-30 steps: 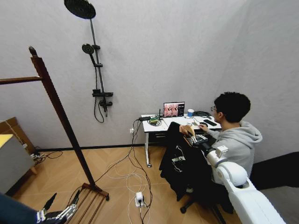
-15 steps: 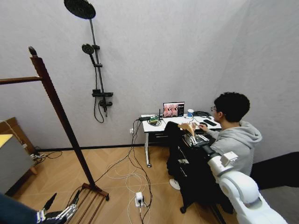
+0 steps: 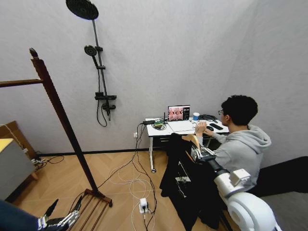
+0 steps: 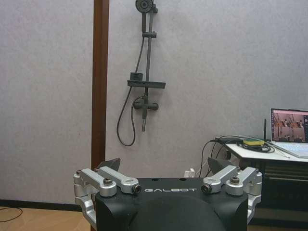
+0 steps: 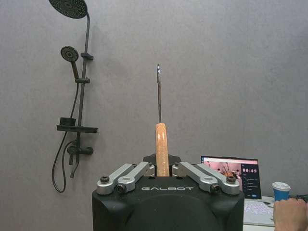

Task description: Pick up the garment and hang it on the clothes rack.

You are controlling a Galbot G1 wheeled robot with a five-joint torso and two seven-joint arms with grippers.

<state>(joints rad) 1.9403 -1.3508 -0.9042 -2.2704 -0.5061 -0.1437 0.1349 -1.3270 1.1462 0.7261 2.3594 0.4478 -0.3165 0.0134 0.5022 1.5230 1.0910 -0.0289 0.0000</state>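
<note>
Swinging leftward since a second ago, the garment (image 3: 185,185) hangs at lower right of the head view, its hanger (image 5: 161,149) clamped in the right gripper (image 3: 202,153). Carrying is under way; next it must cross to the clothes rack (image 3: 57,110) at far left. Left gripper (image 4: 166,187), spread and empty, idles at lower left.

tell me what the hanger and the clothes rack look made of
Hanger: pale, smooth wood by its warm tone, with a thin metal hook, clamped in the right gripper. Clothes rack: dark reddish-brown wood, likely stained or varnished.
</note>
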